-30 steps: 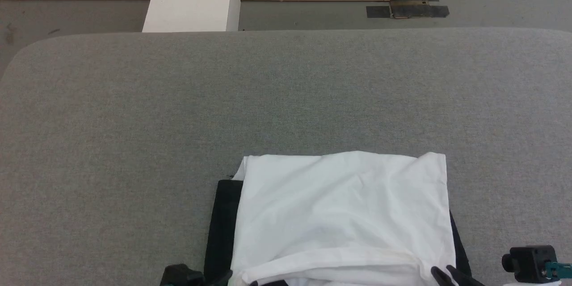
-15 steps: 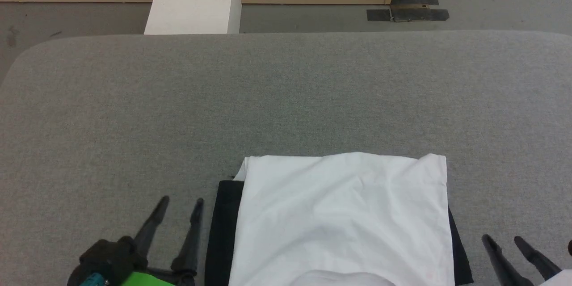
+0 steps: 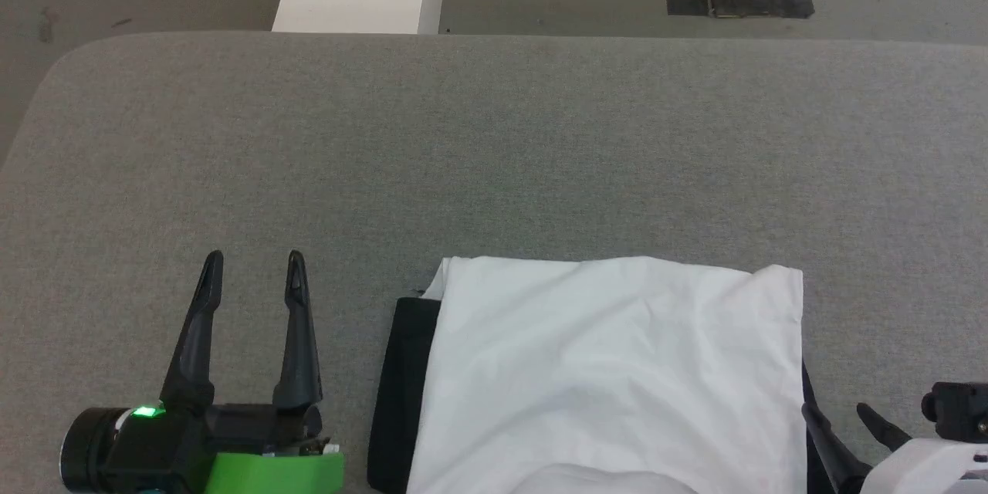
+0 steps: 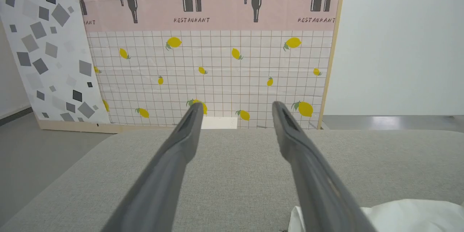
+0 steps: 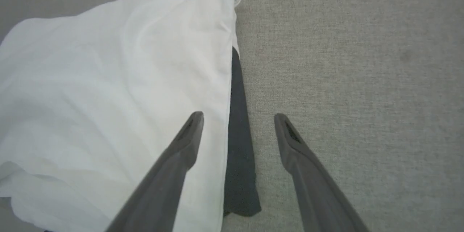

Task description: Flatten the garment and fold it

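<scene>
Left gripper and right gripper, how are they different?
The left gripper is beside the garment, over bare grey table; the right gripper straddles the garment's right edge. The left gripper has a green wrist; the right gripper's is white. Both are open and empty.

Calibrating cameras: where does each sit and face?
Head view: from the head, forward-down at garment and table; left gripper, right gripper show.
Left wrist view: on that wrist, level along its fingers toward the lemon wall.
Right wrist view: on that wrist, down along its fingers at the garment's edge.
Shared: all show the garment.
</scene>
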Motion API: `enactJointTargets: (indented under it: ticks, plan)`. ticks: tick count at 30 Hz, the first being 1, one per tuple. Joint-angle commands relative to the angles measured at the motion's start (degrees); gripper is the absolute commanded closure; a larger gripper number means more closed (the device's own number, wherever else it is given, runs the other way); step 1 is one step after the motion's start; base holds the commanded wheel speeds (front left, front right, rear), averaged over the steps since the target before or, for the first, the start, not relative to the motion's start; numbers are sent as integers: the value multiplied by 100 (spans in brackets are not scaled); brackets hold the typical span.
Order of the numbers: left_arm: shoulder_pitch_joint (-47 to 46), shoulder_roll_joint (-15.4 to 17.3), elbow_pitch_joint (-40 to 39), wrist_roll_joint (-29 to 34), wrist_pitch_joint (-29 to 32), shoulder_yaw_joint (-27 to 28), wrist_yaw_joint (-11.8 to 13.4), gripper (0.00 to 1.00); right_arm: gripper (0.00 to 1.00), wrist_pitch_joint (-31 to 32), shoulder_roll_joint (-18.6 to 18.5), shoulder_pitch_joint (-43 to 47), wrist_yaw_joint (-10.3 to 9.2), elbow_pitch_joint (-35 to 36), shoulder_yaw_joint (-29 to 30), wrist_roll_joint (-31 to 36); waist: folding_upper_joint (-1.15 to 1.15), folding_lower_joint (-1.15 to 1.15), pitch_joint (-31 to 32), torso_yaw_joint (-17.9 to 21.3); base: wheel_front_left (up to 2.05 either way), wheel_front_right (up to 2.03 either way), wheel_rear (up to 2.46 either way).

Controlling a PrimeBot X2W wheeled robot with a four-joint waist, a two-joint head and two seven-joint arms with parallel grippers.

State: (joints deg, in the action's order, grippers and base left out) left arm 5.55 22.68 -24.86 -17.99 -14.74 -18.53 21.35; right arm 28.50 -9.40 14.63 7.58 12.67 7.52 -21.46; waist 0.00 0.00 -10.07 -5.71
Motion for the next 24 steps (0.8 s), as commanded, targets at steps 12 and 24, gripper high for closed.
enactJointTargets:
  ticks: [12, 24]
  plan:
    - [71, -324, 137, 280, -25, 141, -443, 0, 54, -52, -7, -534, -9, -1133, -416, -173, 0, 0, -168, -192, 0, 0, 0]
    - [225, -378, 285, 241, -26, 214, -631, 0, 100, -201, 119, -766, -9, -1304, -109, -284, 0, 0, 90, -155, 0, 0, 0]
